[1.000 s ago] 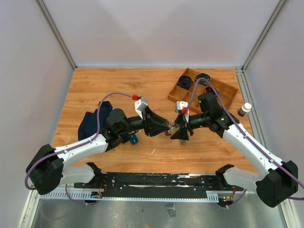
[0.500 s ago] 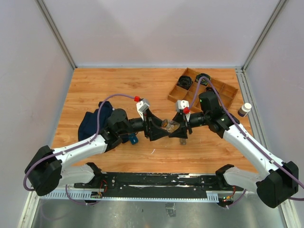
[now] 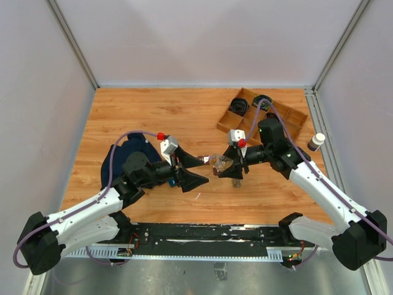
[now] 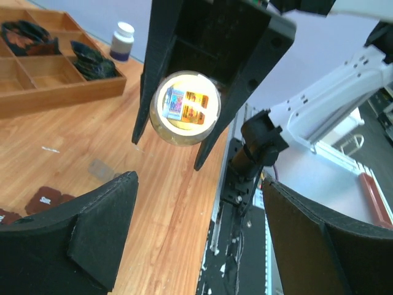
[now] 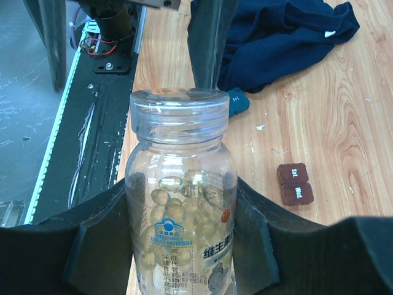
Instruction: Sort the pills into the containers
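The pill bottle (image 5: 181,203) sits between the fingers of my right claw (image 3: 226,165), cap end toward my left claw (image 3: 206,169), which faces it just apart. Two containers (image 5: 295,183), touching each other, lie on the counter (image 3: 153,110) below and beside the right claw. The cloth (image 3: 126,157) lies behind my left claw. The divided tray (image 3: 295,126) lies behind my right claw, with a small bottle (image 3: 316,142) just past it.

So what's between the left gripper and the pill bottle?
Nothing: the left wrist view shows open air between left gripper and pill bottle, with the two containers on the table below.
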You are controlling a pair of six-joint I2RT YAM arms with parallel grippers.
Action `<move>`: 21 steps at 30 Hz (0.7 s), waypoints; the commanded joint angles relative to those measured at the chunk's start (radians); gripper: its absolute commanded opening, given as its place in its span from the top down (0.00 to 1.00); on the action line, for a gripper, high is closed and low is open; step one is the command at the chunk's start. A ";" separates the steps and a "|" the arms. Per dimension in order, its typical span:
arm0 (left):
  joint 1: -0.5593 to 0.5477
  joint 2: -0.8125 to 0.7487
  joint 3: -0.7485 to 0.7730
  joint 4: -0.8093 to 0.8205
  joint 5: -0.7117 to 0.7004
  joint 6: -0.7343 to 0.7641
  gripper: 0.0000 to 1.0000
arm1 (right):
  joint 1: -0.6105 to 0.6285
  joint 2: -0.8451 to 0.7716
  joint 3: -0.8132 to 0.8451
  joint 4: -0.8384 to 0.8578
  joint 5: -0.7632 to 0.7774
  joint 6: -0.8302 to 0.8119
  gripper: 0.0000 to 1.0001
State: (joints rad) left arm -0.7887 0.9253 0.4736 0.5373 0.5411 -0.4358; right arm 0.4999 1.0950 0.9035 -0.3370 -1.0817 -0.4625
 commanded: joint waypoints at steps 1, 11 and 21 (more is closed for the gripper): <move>-0.003 -0.118 0.008 -0.049 -0.134 -0.034 0.15 | -0.018 -0.020 0.008 0.015 0.000 -0.012 0.99; -0.040 -0.093 0.201 -0.306 -0.431 -0.219 0.29 | -0.020 -0.012 0.011 0.006 0.038 -0.024 0.99; -0.154 0.039 0.352 -0.435 -0.556 -0.162 0.30 | -0.020 -0.005 0.012 0.005 0.044 -0.024 0.99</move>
State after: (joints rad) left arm -0.9119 0.9298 0.7731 0.1600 0.0479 -0.6209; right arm 0.4988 1.0931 0.9035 -0.3378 -1.0435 -0.4725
